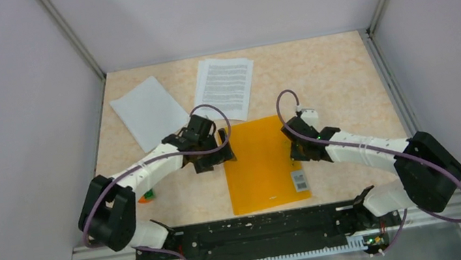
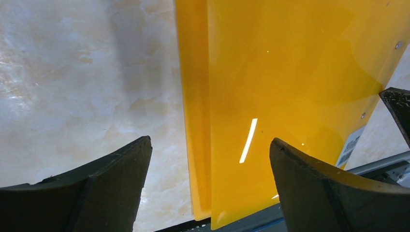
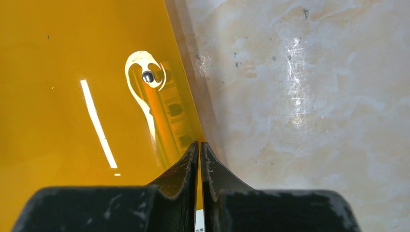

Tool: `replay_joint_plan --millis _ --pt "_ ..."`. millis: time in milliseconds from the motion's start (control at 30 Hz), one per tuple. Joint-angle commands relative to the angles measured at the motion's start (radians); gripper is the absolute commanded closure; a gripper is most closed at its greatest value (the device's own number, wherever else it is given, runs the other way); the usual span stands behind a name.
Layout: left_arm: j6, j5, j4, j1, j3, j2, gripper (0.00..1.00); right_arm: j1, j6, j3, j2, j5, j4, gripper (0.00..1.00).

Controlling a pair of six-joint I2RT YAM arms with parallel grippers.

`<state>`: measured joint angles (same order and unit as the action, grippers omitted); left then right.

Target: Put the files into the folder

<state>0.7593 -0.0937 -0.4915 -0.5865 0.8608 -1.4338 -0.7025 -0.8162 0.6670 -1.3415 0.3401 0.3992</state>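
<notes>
Flat on the tabletop (image 1: 343,72), at centre and toward 6 o'clock in the overhead view: the orange folder (image 1: 264,163), barcode label (image 1: 299,180) near its 5 o'clock corner. Up at 11 o'clock, well apart, the blank sheet (image 1: 149,111). Beside it at 12 o'clock, the printed sheet (image 1: 225,88), near corner just short of the folder's far edge. Neither yet inside.

Folder judged thin, light, glossy and springy. Likely to skate on the smooth marbled top and to fall shut once released. Best opened by one leaf only, at the offset of two orange layers showing along the 9 o'clock edge in the left wrist view. Paper probably lighter still and limp, hard to peel off a flat surface; best pinched at a corner.

Left gripper (image 1: 222,148): low over the folder's 9 o'clock edge, fingers (image 2: 116,179) spread wide, straddling that edge, holding nothing.

Right gripper (image 3: 199,144): at the 3 o'clock edge, about halfway along, fingers pressed together, tips right at the rim. Touching or just above, impossible to tell; no leaf visible between them.

Both forearms reaching inward from the near corners, wrists tipped down, mirror fashion.
</notes>
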Motion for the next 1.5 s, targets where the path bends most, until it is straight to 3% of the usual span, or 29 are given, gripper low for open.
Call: replay_joint_plan --millis 0,400,1467 --pt "-0.001 -0.053 0.036 0.005 0.037 -0.016 0.04 0.015 -0.003 -0.054 -0.038 -0.010 0.049 0.95" --pt "0.017 -0.159 0.170 0.005 -0.002 -0.056 0.04 0.019 0.002 -0.062 -0.074 -0.024 0.022 0.95" --pt "-0.016 -0.143 0.156 0.005 0.029 -0.100 0.04 0.064 -0.029 -0.130 -0.071 -0.018 0.037 0.96"
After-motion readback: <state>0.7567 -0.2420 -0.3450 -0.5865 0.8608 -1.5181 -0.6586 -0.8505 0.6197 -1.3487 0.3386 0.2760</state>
